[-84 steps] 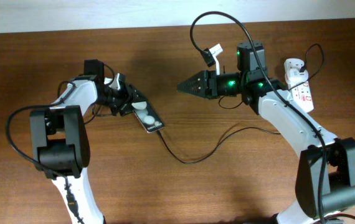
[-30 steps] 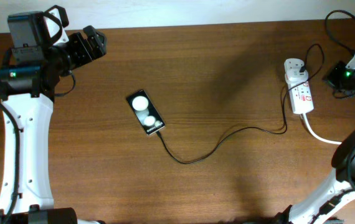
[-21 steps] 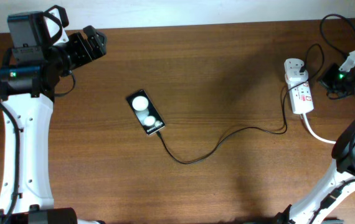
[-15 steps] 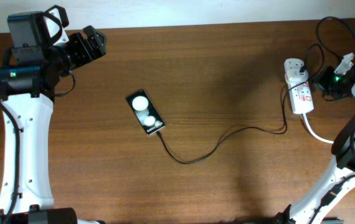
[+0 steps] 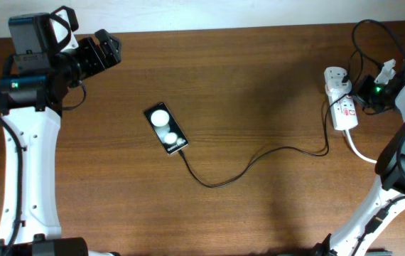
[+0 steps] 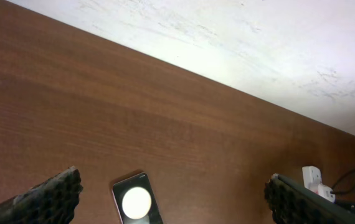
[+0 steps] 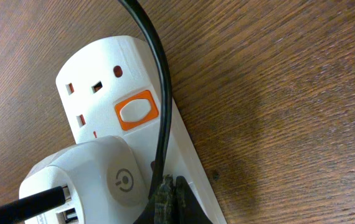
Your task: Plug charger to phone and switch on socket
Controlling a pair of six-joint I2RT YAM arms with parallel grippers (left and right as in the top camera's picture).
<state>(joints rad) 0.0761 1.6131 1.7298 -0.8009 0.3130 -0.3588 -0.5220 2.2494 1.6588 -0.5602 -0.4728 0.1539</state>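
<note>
The black phone [image 5: 165, 129] lies left of the table's middle, two bright reflections on its screen; it also shows low in the left wrist view as the phone [image 6: 135, 202]. The thin black charger [image 5: 224, 178] meets its lower end and runs right to the white socket [image 5: 341, 99]. My left gripper [image 5: 107, 51] is open, high at the back left, its fingers [image 6: 47, 196] wide apart. My right gripper [image 5: 363, 91] is shut, with its tip [image 7: 168, 196] resting on the socket [image 7: 96, 87] just below the orange switch [image 7: 137, 111].
A white adapter [image 7: 103, 180] is plugged into the socket beside my right gripper's tip. A black cable [image 7: 157, 93] crosses the socket past the switch. The socket's thick white cord [image 5: 362, 153] trails off right. The table's back edge [image 6: 227, 84] meets a white wall.
My right gripper has moved right from near the table's middle to the socket, and is now shut. The left arm has risen and its gripper has opened; the phone and charger have not moved.
</note>
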